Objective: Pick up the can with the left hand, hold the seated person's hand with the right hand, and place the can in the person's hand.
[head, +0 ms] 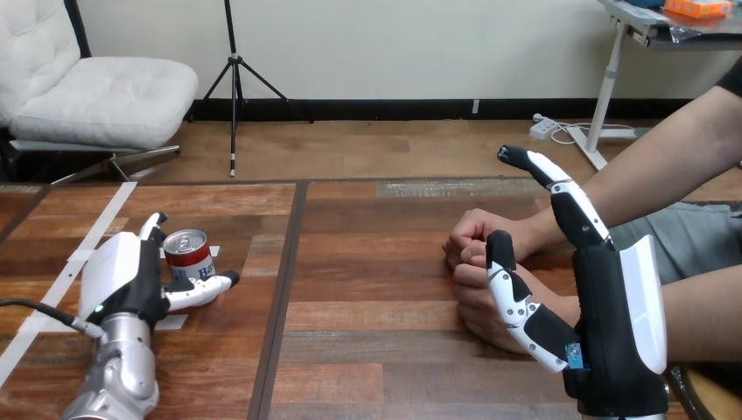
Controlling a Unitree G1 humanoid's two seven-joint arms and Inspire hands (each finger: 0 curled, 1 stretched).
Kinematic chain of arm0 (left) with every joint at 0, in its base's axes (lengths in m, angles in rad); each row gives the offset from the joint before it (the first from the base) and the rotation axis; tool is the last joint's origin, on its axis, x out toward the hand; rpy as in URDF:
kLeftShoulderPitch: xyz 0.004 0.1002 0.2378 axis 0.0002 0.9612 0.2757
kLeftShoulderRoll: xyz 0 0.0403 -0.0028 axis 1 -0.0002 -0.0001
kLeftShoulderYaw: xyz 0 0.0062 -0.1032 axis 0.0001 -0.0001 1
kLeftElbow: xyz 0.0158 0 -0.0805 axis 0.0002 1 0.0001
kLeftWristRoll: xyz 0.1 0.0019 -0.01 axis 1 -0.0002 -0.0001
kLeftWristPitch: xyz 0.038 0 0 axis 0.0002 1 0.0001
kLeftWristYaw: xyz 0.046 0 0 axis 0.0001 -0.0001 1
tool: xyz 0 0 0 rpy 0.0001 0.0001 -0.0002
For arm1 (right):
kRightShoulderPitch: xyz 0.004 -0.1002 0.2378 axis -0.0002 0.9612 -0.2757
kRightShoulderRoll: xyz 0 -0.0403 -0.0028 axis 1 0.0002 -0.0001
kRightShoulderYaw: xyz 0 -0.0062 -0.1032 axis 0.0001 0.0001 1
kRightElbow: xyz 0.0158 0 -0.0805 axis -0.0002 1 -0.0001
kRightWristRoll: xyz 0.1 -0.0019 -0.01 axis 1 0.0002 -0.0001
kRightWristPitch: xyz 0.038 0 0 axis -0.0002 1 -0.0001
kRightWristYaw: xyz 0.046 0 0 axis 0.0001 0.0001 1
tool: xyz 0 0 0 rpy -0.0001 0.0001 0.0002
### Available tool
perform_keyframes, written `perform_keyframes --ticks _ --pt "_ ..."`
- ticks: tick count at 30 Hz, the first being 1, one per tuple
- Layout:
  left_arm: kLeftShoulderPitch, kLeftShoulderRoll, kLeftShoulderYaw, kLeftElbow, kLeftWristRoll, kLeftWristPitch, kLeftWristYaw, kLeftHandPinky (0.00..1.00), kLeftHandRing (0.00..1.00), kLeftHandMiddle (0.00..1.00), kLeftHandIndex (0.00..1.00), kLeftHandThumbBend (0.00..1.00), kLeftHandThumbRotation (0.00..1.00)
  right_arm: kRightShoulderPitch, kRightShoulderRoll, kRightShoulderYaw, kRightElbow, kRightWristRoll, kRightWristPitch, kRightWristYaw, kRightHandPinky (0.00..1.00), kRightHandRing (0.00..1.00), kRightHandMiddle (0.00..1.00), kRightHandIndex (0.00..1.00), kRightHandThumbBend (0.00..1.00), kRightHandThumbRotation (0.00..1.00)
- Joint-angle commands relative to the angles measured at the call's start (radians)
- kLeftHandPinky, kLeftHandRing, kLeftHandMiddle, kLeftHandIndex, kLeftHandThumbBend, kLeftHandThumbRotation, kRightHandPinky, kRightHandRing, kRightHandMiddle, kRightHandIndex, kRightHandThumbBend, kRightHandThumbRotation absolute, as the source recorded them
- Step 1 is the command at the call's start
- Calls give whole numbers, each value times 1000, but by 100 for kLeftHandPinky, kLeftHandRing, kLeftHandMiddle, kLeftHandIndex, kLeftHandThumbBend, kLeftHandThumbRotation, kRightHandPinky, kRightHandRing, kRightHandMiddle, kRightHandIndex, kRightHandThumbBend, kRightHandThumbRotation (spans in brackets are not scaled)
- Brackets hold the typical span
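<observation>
Here, the left hand (122, 282) was open beside the can (189, 255); the right hand (612, 325) was open beside the person's hand (475, 238).

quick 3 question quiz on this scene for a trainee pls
1. True or false: the drink can lies on its side.
2. Fill in: the right robot hand has its fingers ____ (straight/curled) beside the person's fists.
3. Which is next to the drink can? A) left robot hand B) right robot hand C) the person's fists

Key: 1 false, it stands upright; 2 straight; 3 A.
</observation>
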Motion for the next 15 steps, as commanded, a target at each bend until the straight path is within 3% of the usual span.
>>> perform_keyframes --ticks 1,15 --pt "-90 -7 3 3 -5 -17 27 71 82 88 93 86 41 -61 -2 -6 -51 3 -1 2 89 88 86 82 20 0" --pt "-92 -27 34 11 -53 -58 29 70 81 87 90 85 39 -61 -3 0 -55 12 7 12 89 88 86 81 19 0"
